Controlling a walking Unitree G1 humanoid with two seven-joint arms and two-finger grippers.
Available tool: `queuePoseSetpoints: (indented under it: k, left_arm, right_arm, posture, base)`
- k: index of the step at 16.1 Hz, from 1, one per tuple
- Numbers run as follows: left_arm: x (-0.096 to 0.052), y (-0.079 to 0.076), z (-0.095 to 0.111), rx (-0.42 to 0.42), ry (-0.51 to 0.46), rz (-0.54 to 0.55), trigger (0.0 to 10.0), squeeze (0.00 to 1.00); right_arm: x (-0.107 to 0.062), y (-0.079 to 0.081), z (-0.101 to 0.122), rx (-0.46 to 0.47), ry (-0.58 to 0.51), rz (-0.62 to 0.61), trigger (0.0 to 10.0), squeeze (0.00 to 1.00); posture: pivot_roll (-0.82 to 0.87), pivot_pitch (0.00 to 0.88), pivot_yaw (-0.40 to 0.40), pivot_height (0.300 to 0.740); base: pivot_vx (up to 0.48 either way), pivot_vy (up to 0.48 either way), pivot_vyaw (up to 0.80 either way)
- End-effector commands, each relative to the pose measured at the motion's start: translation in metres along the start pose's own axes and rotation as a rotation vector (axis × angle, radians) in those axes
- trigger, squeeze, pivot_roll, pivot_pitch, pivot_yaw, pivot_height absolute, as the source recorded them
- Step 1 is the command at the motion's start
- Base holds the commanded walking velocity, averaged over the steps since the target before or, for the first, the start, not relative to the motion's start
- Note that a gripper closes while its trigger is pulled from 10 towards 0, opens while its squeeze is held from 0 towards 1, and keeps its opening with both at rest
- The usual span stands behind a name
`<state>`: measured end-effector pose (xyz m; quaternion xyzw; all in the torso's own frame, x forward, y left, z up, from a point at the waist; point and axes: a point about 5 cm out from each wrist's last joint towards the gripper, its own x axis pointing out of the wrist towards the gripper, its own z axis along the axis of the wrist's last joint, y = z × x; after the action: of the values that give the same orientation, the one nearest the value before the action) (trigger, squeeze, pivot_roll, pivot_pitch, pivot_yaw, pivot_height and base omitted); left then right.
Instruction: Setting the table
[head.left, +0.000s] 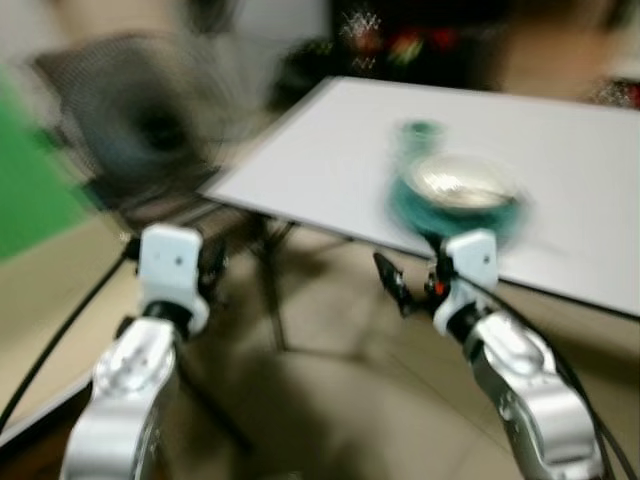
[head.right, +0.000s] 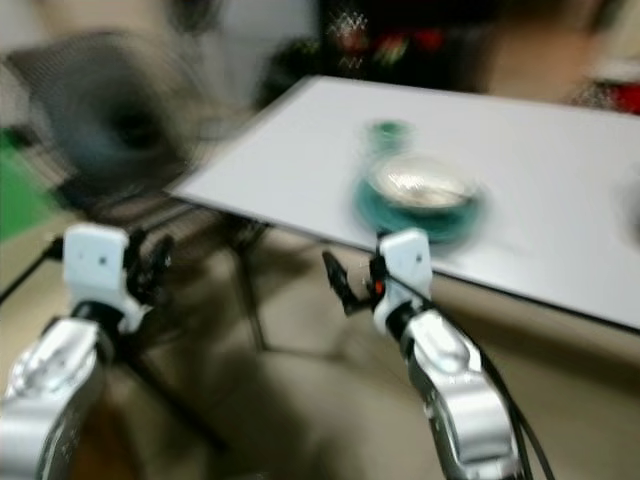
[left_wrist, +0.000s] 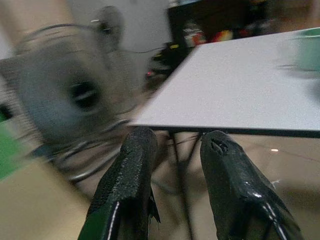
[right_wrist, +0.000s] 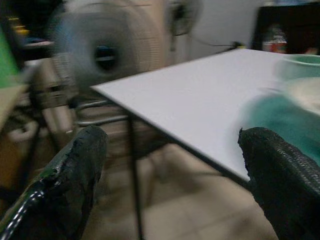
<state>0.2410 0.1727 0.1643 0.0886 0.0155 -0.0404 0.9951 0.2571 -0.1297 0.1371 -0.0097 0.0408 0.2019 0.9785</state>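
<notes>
You are looking at a blurred scene. A teal plate (head.left: 455, 205) carrying a silvery bowl (head.left: 462, 182) is sitting near the front edge of the white worktop (head.left: 330, 160), with a teal cup (head.left: 420, 133) just behind it. Your right claw (right_wrist: 170, 165) is hovering wide open before that edge. Your left claw (left_wrist: 177, 172) is hanging narrowly parted, holding nothing, near a fan (head.left: 130, 120).

The picture is blurry. A white table (head.left: 330, 160) stands on thin dark legs over a tan floor (head.left: 330, 400). On the table, near its front edge, lies a teal plate (head.left: 455, 205) with a shiny bowl (head.left: 462, 182) on top. A small teal cup (head.left: 420, 132) sits just behind the plate.
</notes>
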Motion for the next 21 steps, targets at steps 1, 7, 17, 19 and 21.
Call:
queuePoseSetpoints:
  k: [1,7,17,19,21]
  left_arm:
    - [0.000,0.006,0.003,0.019,-0.005,0.016,10.0,0.00]
    - [-0.001,0.007,0.007,0.053,-0.016,0.024,10.0,0.00]
    - [0.005,0.009,0.008,0.058,0.002,0.056,10.0,0.00]
    - [0.006,0.010,0.008,0.066,0.009,0.059,10.0,0.00]
    - [0.008,0.016,0.004,0.071,0.046,0.083,10.0,0.00]
  right_arm:
    - [0.003,0.005,0.009,0.004,-0.044,0.030,10.0,1.00]
    - [0.003,0.007,0.010,0.006,-0.056,0.050,10.0,1.00]
    - [0.008,0.002,0.008,0.003,-0.031,0.021,10.0,1.00]
    - [0.009,0.001,0.008,0.003,-0.026,0.024,10.0,1.00]
    - [0.009,0.004,0.008,0.008,-0.022,0.043,10.0,1.00]
  posture:
    - [0.01,0.000,0.056,0.740]
    - [0.02,0.000,0.058,0.740]
    - [0.02,0.000,0.057,0.740]
    - [0.02,0.000,0.055,0.740]
    - [0.02,0.000,0.055,0.740]
  base:
    - [0.000,0.480,0.80]
    - [0.000,0.400,0.80]
    - [0.000,-0.324,0.70]
    - [0.000,0.000,0.00]
    - [0.000,0.000,0.00]
